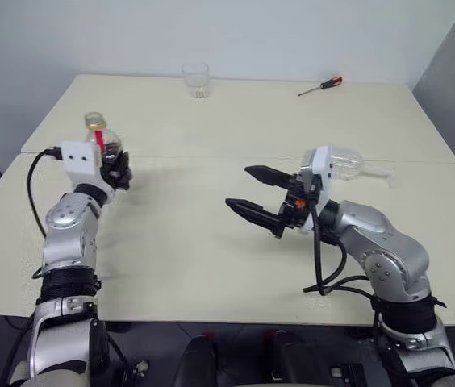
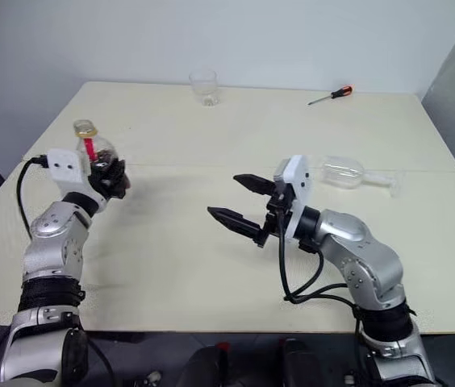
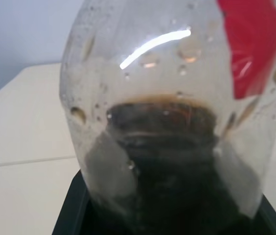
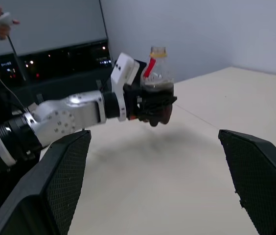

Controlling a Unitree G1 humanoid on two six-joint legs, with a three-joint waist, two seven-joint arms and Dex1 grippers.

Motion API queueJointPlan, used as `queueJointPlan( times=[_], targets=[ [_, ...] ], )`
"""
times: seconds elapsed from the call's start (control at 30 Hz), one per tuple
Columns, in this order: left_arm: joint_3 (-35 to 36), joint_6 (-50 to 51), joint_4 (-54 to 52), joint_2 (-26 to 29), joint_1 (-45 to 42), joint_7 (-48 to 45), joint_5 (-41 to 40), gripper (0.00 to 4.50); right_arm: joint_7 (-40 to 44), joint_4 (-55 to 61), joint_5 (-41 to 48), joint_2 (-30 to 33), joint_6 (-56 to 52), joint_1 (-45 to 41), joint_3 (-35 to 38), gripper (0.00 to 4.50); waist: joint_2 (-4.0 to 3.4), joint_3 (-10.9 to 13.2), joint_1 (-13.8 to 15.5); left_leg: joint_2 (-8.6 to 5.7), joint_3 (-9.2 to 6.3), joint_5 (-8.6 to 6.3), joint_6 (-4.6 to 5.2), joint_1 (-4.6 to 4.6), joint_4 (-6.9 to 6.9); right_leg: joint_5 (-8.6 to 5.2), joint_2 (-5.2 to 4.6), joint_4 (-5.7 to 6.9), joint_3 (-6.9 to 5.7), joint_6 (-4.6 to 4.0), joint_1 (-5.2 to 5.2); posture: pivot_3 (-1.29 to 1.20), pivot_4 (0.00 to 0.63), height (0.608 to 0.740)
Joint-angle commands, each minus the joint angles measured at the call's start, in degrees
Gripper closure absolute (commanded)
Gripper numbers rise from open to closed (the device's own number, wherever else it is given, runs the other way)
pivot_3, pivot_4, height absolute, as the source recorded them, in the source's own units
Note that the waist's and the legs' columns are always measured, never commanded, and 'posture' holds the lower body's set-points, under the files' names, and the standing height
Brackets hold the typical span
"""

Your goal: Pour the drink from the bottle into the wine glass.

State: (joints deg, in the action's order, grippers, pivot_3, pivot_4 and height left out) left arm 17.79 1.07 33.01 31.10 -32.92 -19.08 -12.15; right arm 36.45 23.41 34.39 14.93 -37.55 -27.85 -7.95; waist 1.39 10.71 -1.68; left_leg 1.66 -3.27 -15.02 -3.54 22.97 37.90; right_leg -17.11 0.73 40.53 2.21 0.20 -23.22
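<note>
We see a cream table (image 1: 211, 266) carrying the whole scene, a seam running across its middle. Our right gripper (image 2: 240, 201) is raised over the table's centre with its two black fingers spread wide and nothing between them. Our left gripper (image 1: 117, 171) is lifted near the left edge, its fingers closed on the lower body of the bottle (image 1: 102, 141), which stands upright with a yellow ring round its open neck; the drink (image 3: 167, 166) fills only the bottom of it. The wine glass (image 2: 348, 172) lies on its side toward the right edge, mostly on the near side of the seam. A clear tumbler (image 1: 196, 80) stands at the far edge, and a screwdriver (image 1: 321, 86) lies toward the far right corner.
</note>
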Motion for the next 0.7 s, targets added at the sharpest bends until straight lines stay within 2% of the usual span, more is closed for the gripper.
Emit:
queueJointPlan(
  times=[0.03,0.3,0.7],
  targets=[
    [1.95,-7.08,7.11,1.58,-3.61,0.86,0.50,2.63,-1.15,-1.06,-2.31,-1.68,2.81,-2.09,-1.25,0.04,0.04,-0.03,0.12,0.00,-0.02,0.00,0.00,0.01,0.01,0.00,0.00,0.00,-0.04,0.00,0.00,0.00,0.150,0.740],
    [1.52,-12.31,20.02,-0.32,-10.16,-2.91,-1.50,2.63,-2.17,-1.84,-4.98,-3.08,3.41,-2.78,-3.25,0.04,0.19,-0.08,0.11,-0.04,-0.04,0.00,0.00,0.05,0.03,0.00,-0.02,0.01,-0.09,0.00,0.00,0.00,0.150,0.740],
    [0.05,-12.91,21.82,-2.69,-9.33,-5.96,-0.74,2.63,-3.54,-1.66,-5.75,-3.70,3.05,-2.34,-2.71,0.04,0.20,-0.09,-0.10,-0.03,-0.03,0.00,0.00,0.01,0.01,0.00,0.02,0.17,-0.08,-0.01,-0.05,0.00,0.150,0.740]
  ],
)
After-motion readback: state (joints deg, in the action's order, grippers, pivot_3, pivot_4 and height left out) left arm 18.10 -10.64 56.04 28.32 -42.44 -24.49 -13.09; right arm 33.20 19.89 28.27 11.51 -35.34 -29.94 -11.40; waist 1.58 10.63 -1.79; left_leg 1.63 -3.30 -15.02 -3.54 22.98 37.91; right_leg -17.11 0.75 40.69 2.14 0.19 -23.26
